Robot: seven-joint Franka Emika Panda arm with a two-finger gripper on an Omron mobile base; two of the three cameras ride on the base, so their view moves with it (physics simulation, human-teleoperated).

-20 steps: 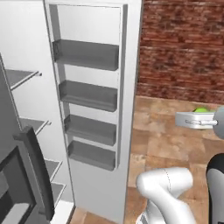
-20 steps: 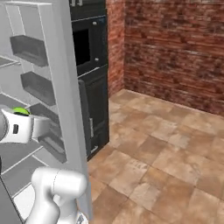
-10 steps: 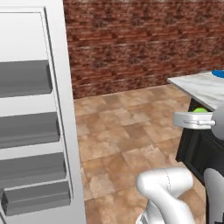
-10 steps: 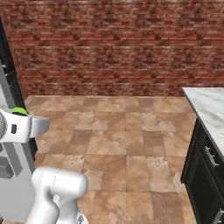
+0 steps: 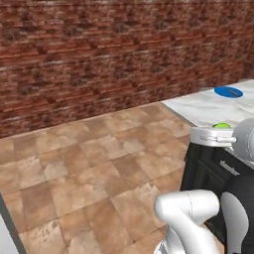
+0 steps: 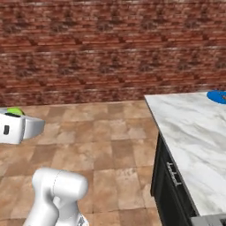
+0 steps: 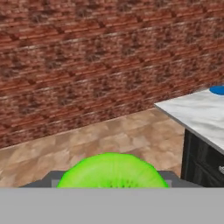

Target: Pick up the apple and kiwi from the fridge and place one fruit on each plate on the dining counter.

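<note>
My gripper (image 5: pixel 221 131) is shut on the kiwi (image 5: pixel 222 126), whose lime-green top peeks above the white hand. From the right base view the kiwi (image 6: pixel 14 111) rides in the gripper (image 6: pixel 16 118) at the far left, over the tiled floor. In the hand view the kiwi (image 7: pixel 113 171) bulges between the dark fingertips (image 7: pixel 49 178). The marble dining counter (image 5: pixel 208 106) lies ahead to the right, with a flat blue plate (image 5: pixel 228 92) on it; the same counter (image 6: pixel 194 128) and plate (image 6: pixel 217 96) sit at right. The apple is out of view.
A red brick wall (image 5: pixel 114 54) spans the background above a brown tiled floor (image 5: pixel 89 168). The counter's dark base with drawer handles (image 6: pixel 173 176) stands close on the right. A pale sliver of the fridge door (image 5: pixel 5 235) sits at the lower left edge.
The whole picture has swung as the base turned: the fridge slid off to the left, and the brick wall, counter and blue plate came in. The gripper stays shut on the kiwi.
</note>
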